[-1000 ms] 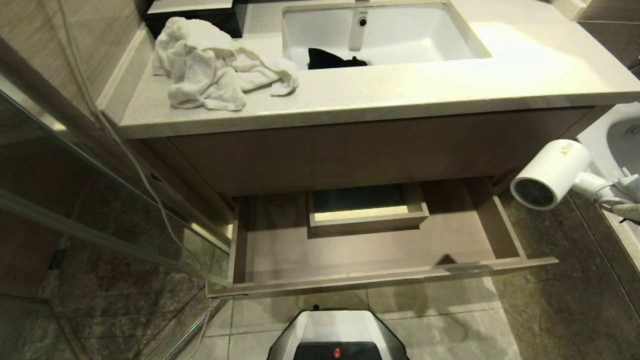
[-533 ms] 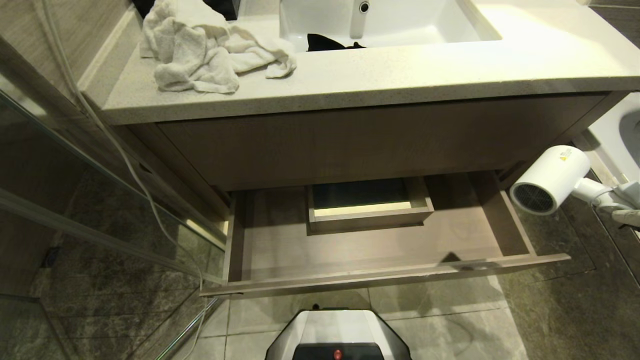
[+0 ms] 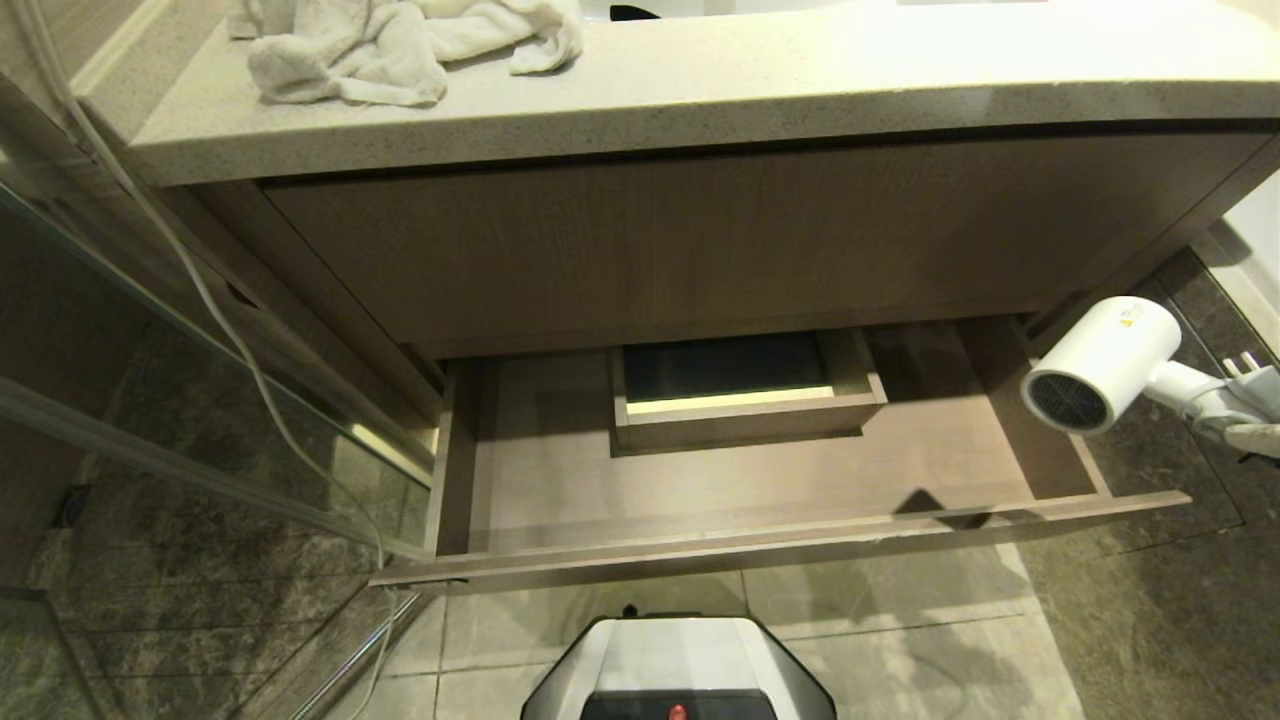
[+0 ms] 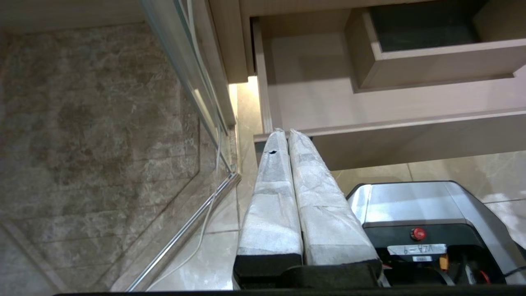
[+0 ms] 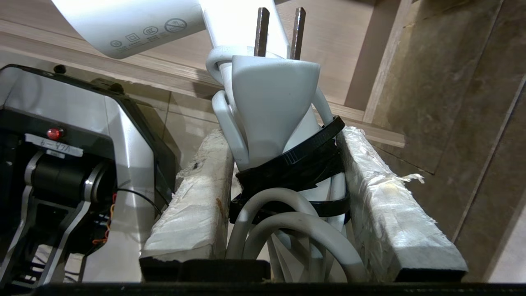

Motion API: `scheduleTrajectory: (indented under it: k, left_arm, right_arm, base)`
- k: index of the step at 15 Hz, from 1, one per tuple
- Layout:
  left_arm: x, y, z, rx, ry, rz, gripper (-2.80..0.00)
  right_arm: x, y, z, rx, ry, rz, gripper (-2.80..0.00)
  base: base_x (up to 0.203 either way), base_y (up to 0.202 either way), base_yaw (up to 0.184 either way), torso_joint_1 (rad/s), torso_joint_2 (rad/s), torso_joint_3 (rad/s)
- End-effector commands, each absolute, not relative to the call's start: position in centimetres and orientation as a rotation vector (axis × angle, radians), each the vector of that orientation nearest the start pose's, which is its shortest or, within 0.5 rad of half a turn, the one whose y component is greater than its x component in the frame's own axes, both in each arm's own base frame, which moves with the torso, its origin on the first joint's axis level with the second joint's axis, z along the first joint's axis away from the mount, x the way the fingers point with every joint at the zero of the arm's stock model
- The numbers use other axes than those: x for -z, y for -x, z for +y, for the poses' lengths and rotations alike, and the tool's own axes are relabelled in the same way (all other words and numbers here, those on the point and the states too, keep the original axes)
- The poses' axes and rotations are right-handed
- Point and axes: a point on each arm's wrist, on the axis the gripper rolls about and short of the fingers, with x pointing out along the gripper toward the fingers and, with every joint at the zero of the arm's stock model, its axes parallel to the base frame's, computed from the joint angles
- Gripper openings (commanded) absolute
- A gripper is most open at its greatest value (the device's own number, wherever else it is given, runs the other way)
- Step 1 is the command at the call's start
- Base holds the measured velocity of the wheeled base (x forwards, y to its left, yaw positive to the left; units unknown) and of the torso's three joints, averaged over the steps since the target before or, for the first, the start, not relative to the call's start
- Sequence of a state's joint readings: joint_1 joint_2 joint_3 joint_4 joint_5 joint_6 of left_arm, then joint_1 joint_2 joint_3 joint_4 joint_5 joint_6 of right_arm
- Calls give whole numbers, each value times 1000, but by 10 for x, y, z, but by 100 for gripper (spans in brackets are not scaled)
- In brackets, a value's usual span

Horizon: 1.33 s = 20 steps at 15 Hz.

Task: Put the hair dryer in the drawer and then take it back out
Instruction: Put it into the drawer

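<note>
Head view gives us the speckled pale stone vanity counter (image 3: 700, 90) up top, and under it the wide, shallow, light-brown wood-grain drawer (image 3: 780, 545) stands pulled out, its boxed cut-out (image 3: 745, 405) bare. Off the drawer's right end we hold the small white hair dryer (image 3: 1100, 362) in the air, grille end facing us; our right gripper (image 5: 283, 164) clamps its handle and strapped cord bundle. Our left gripper (image 4: 285, 133) hangs pressed shut by the drawer's left front corner.
</note>
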<state>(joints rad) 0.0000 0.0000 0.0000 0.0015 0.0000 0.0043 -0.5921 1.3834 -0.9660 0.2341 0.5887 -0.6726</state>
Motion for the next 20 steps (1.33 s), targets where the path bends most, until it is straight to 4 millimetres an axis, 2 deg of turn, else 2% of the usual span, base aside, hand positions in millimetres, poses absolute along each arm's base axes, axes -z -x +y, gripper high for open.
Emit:
scheduleTrajectory:
  k: [1,4,9,14,20]
  left_arm:
    - [-75,23,0,0,-5,2,-280]
    - [-75,23,0,0,-5,3,-280]
    - [-75,23,0,0,-5,2,-280]
    - [-75,23,0,0,-5,2,-280]
    - [-75,23,0,0,-5,3,-280]
  right_arm:
    - [-233,-184,-109,-180,295,510,-280]
    - [-233,-184,-109,-180,295,510,-280]
    - [-232,-184,-109,-180,293,513,-280]
    - [-225,-183,-108,-187,276,536,-280]
    - [-213,-183,-108,-198,249,571,-280]
  base:
    - [0,0,0,-358,441,125]
    - [0,0,0,-254,412,171]
    - [0,0,0,-58,398,323]
    - [0,0,0,86,217,324]
    - [0,0,0,61,35,85]
